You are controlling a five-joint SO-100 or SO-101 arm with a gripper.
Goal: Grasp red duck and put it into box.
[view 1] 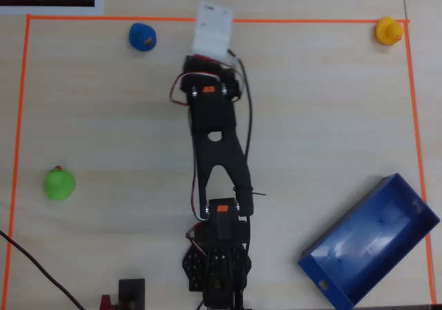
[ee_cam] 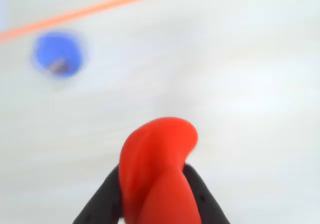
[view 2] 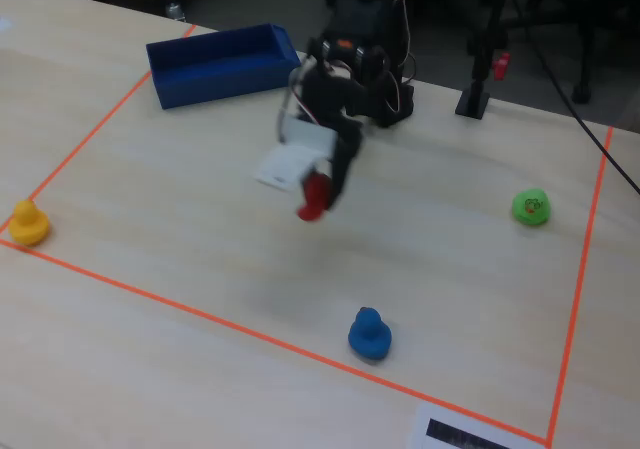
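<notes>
Red and glossy, the red duck (ee_cam: 157, 176) sits pinched between the black fingers of the end effector (view 2: 316, 201), lifted clear of the tabletop (view 2: 200, 269) near the middle of the fixed view. The box (view 2: 222, 65), a blue plastic tray, lies well apart at the upper left of that view, so a long carry likely remains. The duck's slick, rounded body could squirm out of the pinch during a fast swing. A release made too soon would drop it outside the low wall. The blue duck (view 2: 369, 333) and green duck (view 2: 530, 207) sit clear of that route.
</notes>
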